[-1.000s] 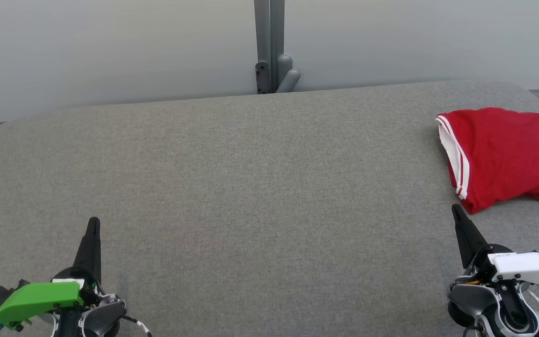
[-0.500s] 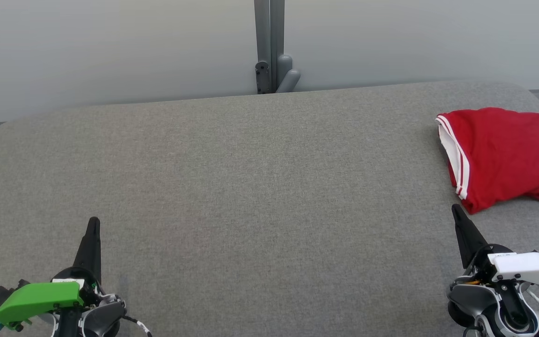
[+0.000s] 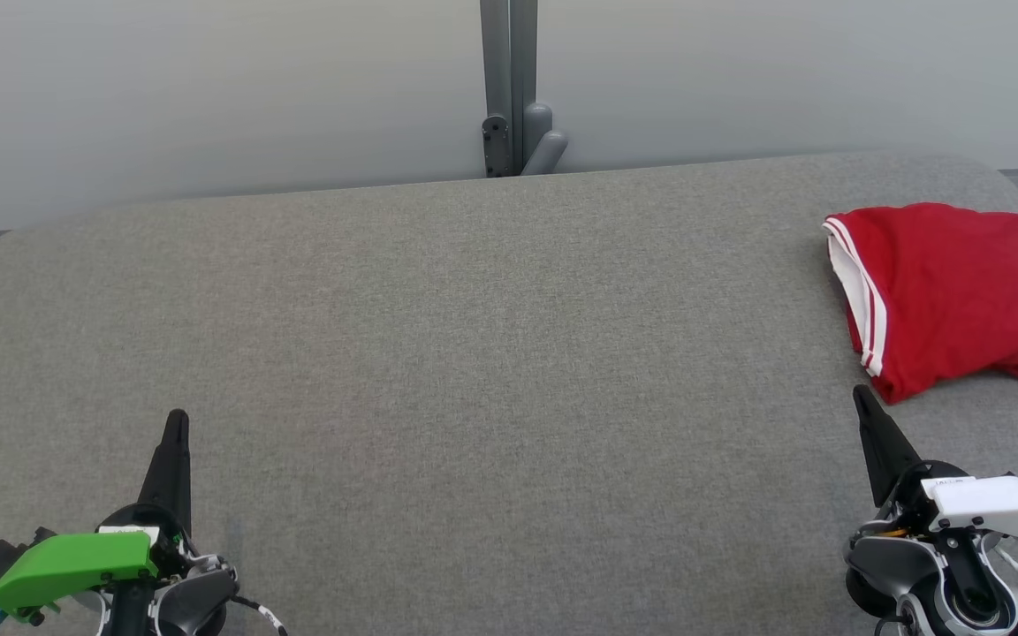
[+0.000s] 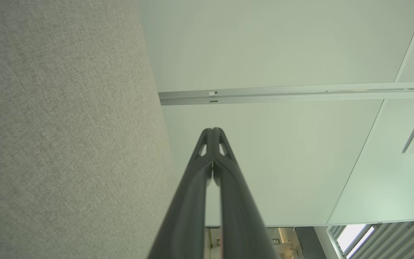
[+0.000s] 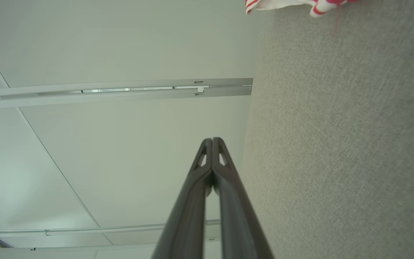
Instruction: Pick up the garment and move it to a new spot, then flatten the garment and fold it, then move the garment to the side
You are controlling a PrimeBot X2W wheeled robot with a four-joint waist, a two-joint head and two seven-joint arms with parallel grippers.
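The garment lies folded (red, striped trim) at the grey table's right edge; left gripper and right gripper, near its front edge, are closed and empty.

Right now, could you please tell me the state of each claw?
Left claw: closed, holding nothing.
Right claw: closed, holding nothing; the garment lies ungripped.
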